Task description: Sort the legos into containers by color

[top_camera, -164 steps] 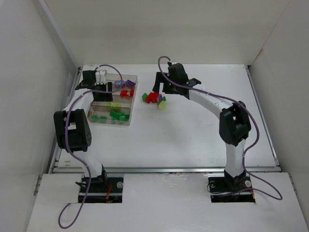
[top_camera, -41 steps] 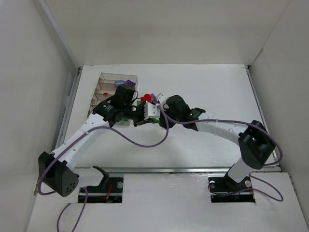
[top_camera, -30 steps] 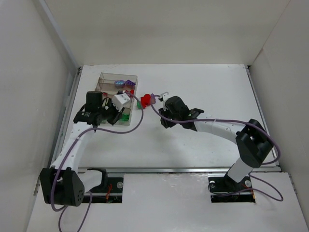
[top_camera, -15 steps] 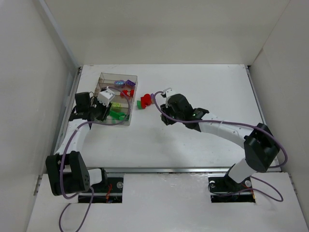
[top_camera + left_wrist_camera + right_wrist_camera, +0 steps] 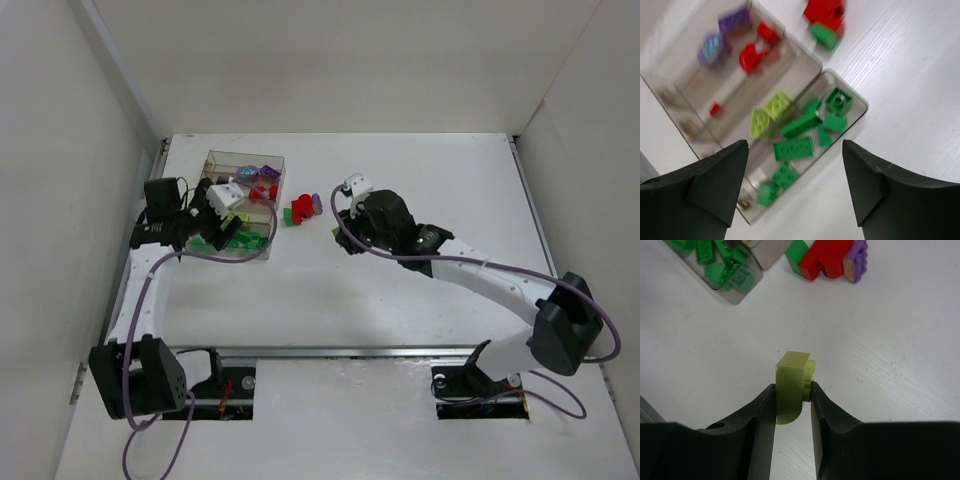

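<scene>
**Green dropped off, lime next**

The small lime yellow-green plastic brick (image 5: 790,367) is pinched in the right gripper (image 5: 792,392) over the white bench (image 5: 400,300), near and right of the loose red, green and purple bricks (image 5: 300,208). The left gripper (image 5: 795,150) has just sprung apart, empty, above the nearest compartment of the clear plastic tray (image 5: 860,106), where dark green bricks (image 5: 800,125) lie. A green one was likely delivered. Lime's compartment is one row farther.

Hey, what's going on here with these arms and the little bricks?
The robot is sorting by color into a clear tray. The left gripper hangs open and empty over the tray, above the green bricks. The right gripper pinches a lime brick between its fingers above the table. A few loose bricks, red, green and purple, lie beside the tray.
</scene>
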Controlling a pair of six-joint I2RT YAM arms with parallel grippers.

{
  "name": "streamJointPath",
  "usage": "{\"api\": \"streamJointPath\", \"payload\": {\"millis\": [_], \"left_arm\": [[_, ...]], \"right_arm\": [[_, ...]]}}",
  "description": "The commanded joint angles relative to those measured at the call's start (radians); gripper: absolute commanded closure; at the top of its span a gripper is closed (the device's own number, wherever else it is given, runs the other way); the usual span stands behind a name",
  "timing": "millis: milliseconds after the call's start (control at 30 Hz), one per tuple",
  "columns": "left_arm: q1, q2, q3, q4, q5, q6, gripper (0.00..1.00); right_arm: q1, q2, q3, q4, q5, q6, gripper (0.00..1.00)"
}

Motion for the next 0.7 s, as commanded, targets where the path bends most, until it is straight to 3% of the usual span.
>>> {"api": "streamJointPath", "payload": {"millis": [0, 33, 167, 300, 433, 567, 667], "left_arm": [[-0.052, -0.044, 0.164, -0.237, 0.285, 0.296, 0.28], [-0.076, -0.033, 0.193, -0.387, 0.313, 0.371, 0.28], [-0.231, 0.027, 0.288, -0.511, 0.416, 0.441, 0.27], [-0.426, 0.051, 0.345, -0.477, 0.438, 0.406, 0.27], [-0.486, 0.083, 0.377, -0.35, 0.438, 0.256, 0.32], [-0.54, 0.123, 0.431, -0.33, 0.396, 0.205, 0.44], [-0.569, 0.136, 0.431, -0.33, 0.367, 0.194, 0.47]], "right_arm": [[0.002, -0.093, 0.014, 0.098, -0.132, -0.184, 1.0], [0.002, -0.11, 0.002, 0.112, -0.174, -0.232, 1.0], [0.013, -0.185, -0.047, 0.166, -0.318, -0.422, 1.0], [0.013, -0.185, -0.018, 0.166, -0.418, -0.505, 1.0], [0.013, -0.164, 0.004, 0.166, -0.504, -0.525, 1.0], [0.013, -0.145, 0.013, 0.166, -0.528, -0.525, 1.0], [0.013, -0.154, 0.013, 0.166, -0.528, -0.525, 1.0]]}}
